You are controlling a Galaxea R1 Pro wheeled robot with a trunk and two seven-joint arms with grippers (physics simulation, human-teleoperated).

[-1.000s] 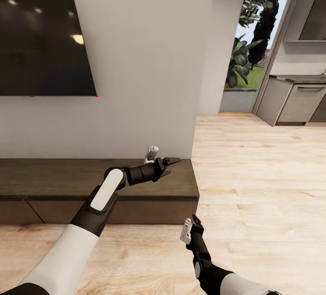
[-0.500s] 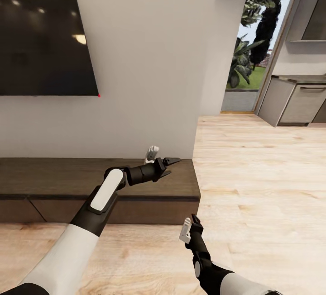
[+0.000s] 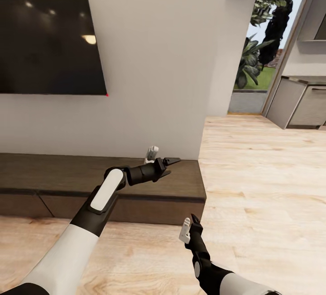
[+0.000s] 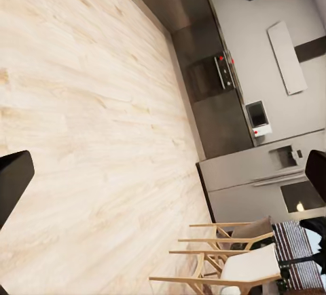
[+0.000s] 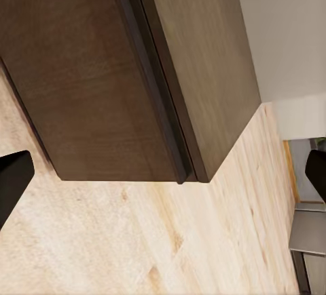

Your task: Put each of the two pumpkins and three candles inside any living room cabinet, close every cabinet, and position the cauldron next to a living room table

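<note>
The long, low dark-brown cabinet [image 3: 68, 177] runs along the wall under the television, and its drawer fronts are closed. My left gripper [image 3: 164, 159] hangs open over the cabinet's right end with nothing between its fingers. My right gripper [image 3: 190, 228] is open and empty, low over the floor in front of the cabinet's right corner. The right wrist view looks at that corner of the cabinet [image 5: 88, 71] and its closed front. The pumpkins, the candles and the cauldron are out of view.
A black television [image 3: 45, 46] hangs on the white wall. Right of the wall's corner, light wood floor [image 3: 262, 173] leads to a glass door [image 3: 267, 41] and grey kitchen cupboards [image 3: 303, 105]. The left wrist view catches kitchen units [image 4: 224, 105] and wooden chairs [image 4: 231, 261].
The whole picture has slid to the right, so the camera has turned left. Both arms hold the same pose and both grippers stay open.
</note>
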